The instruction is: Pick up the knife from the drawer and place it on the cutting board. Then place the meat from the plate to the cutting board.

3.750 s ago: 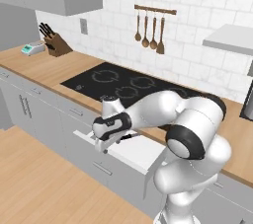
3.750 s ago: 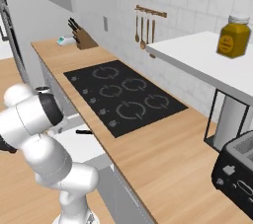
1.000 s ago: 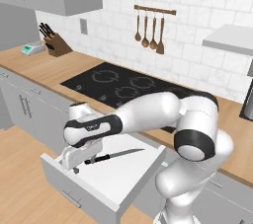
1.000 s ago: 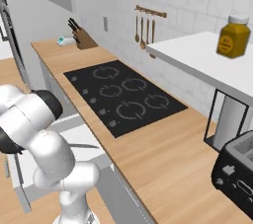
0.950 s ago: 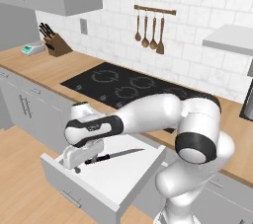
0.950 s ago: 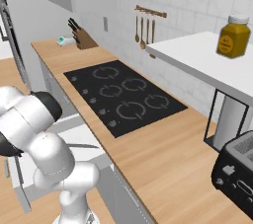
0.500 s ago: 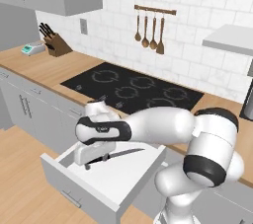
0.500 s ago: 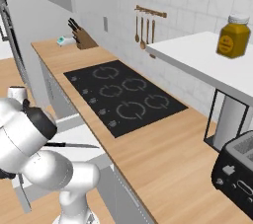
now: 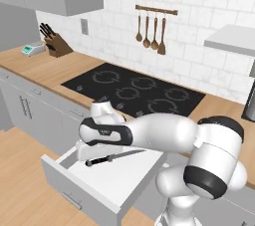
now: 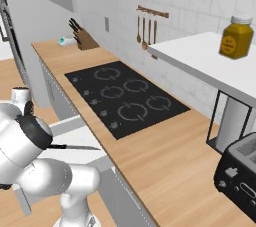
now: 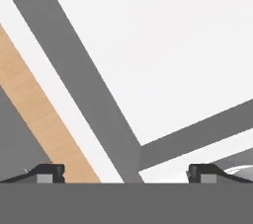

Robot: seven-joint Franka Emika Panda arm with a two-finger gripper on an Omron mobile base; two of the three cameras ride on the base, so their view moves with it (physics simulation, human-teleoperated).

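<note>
knife [image 9: 113, 158]: lies in the open drawer [image 9: 107, 182], handle at 8 o'clock.
gripper [image 11: 126, 172]: fingers wide apart, holding nothing, above the drawer's corner.
right base view: most of the blade.

open drawer [image 9: 107, 180], knife [image 9: 113, 158] inside

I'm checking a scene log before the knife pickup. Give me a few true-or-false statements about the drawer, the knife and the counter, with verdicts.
1. The drawer stands pulled open. True.
2. The knife lies on the black cooktop. False: it lies inside the drawer.
3. A wooden knife block stands at the far end of the counter. True.
4. The end effector is clamped on the knife. False: its tips stand apart, with nothing between them.
5. Utensils hang on the wall. True.
</note>
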